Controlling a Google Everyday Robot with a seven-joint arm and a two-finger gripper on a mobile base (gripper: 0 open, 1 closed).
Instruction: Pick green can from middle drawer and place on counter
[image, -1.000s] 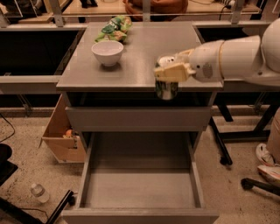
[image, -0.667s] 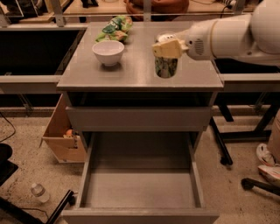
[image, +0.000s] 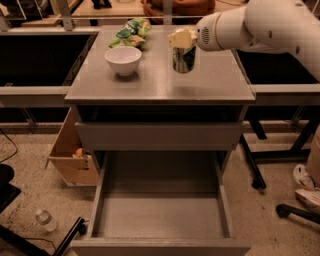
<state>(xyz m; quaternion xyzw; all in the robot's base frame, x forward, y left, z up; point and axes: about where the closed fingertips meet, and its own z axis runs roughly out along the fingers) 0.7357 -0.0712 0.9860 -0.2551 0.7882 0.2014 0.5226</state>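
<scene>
Small dark green drink can (image: 184, 60) above the smooth grey tabletop (image: 160, 87), held in the robot's pale hand (image: 182, 39).
The can is held upright toward 1 o'clock of the tabletop. The hand sits right on it and hides its top, gripping the can. The white arm (image: 260, 22) runs out of view at 2 o'clock. A white bowl (image: 123, 60) sits at 10 o'clock, with a blurred green snack bag (image: 130, 34) at 11. The wide grey middle drawer (image: 160, 220) below stands pulled out, its front cut off by the lower edge.
</scene>
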